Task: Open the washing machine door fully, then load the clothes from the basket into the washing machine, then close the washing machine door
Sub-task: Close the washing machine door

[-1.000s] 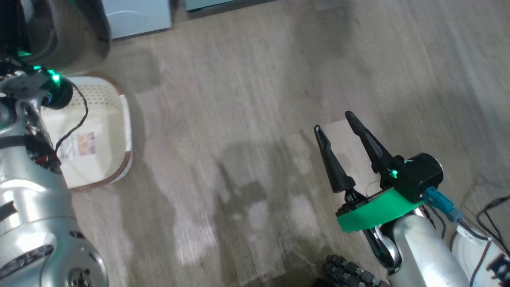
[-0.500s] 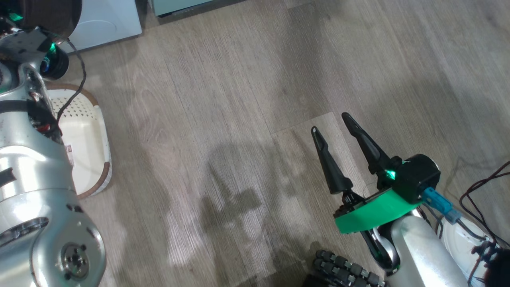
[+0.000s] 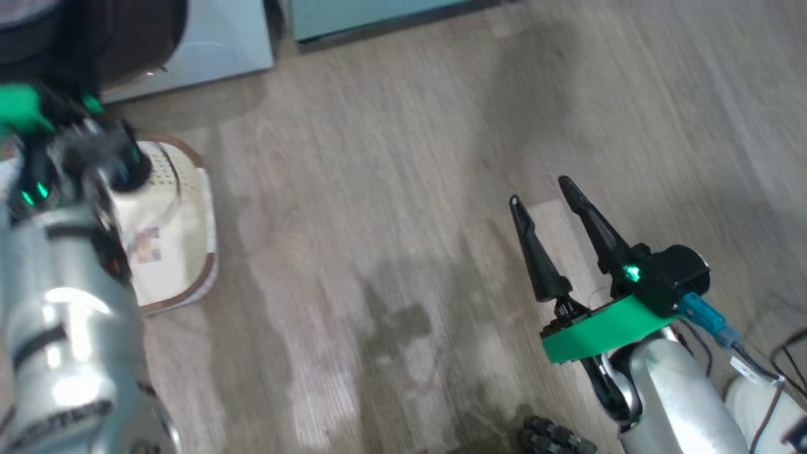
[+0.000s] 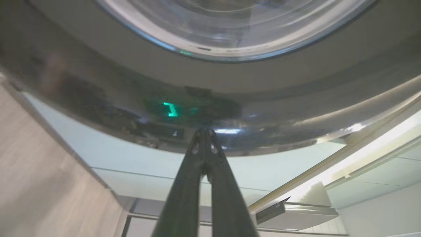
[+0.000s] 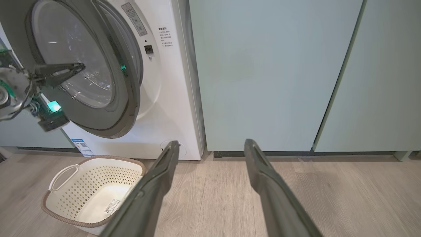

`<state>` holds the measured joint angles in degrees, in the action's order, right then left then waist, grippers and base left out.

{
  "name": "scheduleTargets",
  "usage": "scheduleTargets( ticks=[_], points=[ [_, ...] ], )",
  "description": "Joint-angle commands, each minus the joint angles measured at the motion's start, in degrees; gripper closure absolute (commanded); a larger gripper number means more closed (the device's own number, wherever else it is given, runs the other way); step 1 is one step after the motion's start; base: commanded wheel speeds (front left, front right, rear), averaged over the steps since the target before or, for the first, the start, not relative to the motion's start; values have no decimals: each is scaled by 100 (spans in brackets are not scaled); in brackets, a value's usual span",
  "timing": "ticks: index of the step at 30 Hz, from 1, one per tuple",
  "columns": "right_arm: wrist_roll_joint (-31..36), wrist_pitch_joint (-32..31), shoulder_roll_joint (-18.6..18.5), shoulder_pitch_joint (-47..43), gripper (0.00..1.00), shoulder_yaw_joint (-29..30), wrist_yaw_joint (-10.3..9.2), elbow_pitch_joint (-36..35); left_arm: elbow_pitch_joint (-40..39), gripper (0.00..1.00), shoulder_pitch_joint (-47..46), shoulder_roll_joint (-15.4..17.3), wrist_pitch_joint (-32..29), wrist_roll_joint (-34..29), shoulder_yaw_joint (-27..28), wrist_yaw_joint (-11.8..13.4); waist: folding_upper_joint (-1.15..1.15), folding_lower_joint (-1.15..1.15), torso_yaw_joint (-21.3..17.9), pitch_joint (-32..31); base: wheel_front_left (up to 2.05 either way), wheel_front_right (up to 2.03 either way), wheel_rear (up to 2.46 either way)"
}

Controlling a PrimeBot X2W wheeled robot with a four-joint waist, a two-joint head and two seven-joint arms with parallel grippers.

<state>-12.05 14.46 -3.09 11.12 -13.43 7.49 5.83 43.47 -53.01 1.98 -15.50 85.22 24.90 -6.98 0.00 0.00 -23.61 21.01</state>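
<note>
1. Spread and empty, the right fingers (image 3: 534, 255) hang above the floor (image 3: 391, 189) in the head view. They are well apart from the basket (image 3: 208, 208) at the left edge, which sits near the foot of the washing machine (image 3: 214, 44). The left arm there is blurred.
2. In the left wrist view, the left fingers (image 4: 185, 187) are pressed together, pinching nothing. Their tips are at the glossy black rim of the washing machine door (image 4: 279, 95); I cannot tell whether they touch it.
3. In the right wrist view, the door hangs part open with the left fingers against its outer face. The basket lies below it, with just a label (image 5: 110, 205) on its floor. This looks like the closing push. The narrow tips could skid along the slick, curved rim and leave the door unlatched. A low arm could also clip the basket.
</note>
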Motion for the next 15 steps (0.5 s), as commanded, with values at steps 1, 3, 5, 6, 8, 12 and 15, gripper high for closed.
scheduleTargets(
  ticks=[1, 3, 5, 6, 8, 12, 15],
  points=[
    [77, 54, 22, 4, 0, -17, 0, -123, -269, 100, 398, 117, -203, -13, -130, -50, 0, 0, 299, -294, 0, 0, 0],
    [121, 54, 22, -7, 0, 63, 0, -88, -458, 100, 773, 107, -381, -54, -354, -50, 0, 0, 465, -444, 0, 0, 0],
    [166, 54, 22, -18, 0, 135, 0, -76, -760, 100, 1169, 101, -608, -106, -655, -50, 0, 0, 644, -576, 0, 0, 0],
    [173, 54, 22, -25, 0, 164, 0, -75, -968, 100, 1399, 98, -761, -122, -835, -50, 0, 0, 728, -653, 0, 0, 0],
    [189, 54, 22, -38, 0, 201, 0, -71, -1183, 100, 1653, 97, -897, -159, -1029, -50, 0, 0, 819, -734, 0, 0, 0],
    [274, 54, 22, -139, 0, 370, 0, -42, -2048, 100, 2637, 168, -1107, -630, -1902, -50, 0, 0, 1237, -1012, 0, 0, 0],
    [367, 54, 22, -209, 0, 494, 0, 0, -2585, 100, 3249, 480, -928, -1187, -2667, -50, 0, 0, 1561, -1183, 0, 0, 0]
  ],
)
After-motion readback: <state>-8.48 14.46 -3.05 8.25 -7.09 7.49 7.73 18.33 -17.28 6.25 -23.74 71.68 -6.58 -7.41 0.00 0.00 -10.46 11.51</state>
